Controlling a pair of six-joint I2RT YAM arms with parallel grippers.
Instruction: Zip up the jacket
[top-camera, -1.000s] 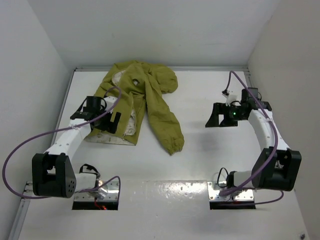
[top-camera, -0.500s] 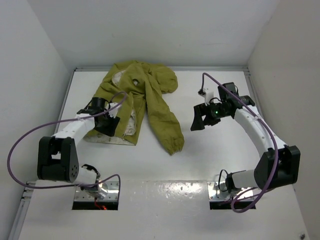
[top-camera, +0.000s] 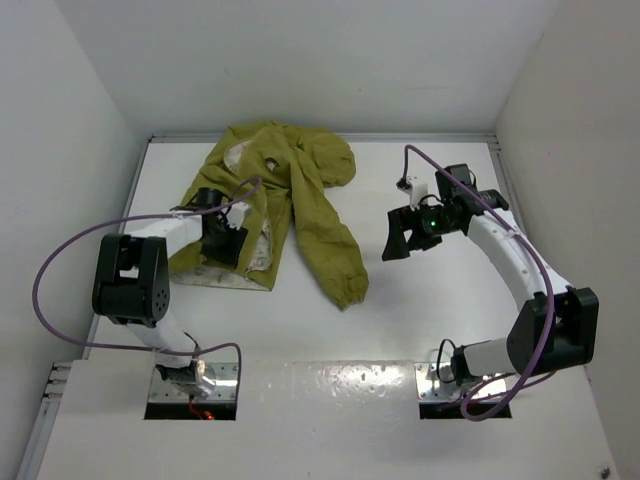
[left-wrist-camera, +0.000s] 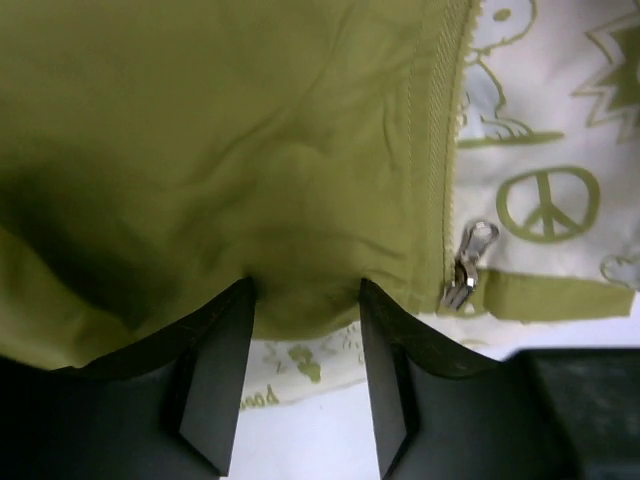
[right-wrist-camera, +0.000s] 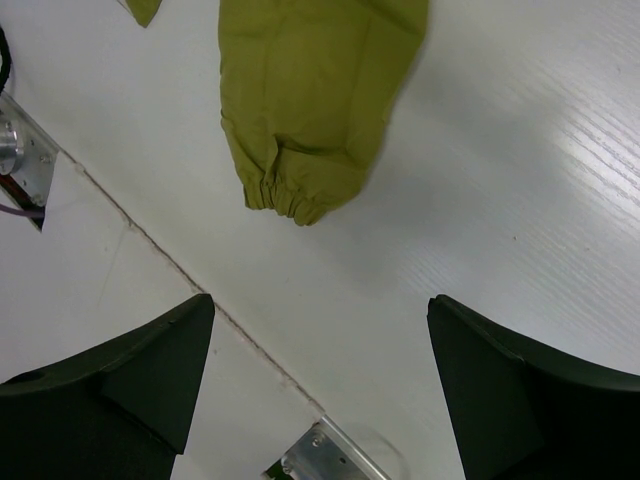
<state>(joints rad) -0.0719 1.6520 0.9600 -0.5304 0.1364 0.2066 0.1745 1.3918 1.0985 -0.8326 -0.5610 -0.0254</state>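
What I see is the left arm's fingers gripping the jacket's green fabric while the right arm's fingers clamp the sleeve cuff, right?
Not quite: the right wrist view shows the right arm's fingers open above the table, clear of the sleeve cuff. The left arm's fingers are still closing on the jacket.

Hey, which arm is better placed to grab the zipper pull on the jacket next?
Left. The left fingers straddle the jacket at its bottom hem, with the zipper pull just beside them. The right fingers hang open over the table by the sleeve cuff, away from the zipper.
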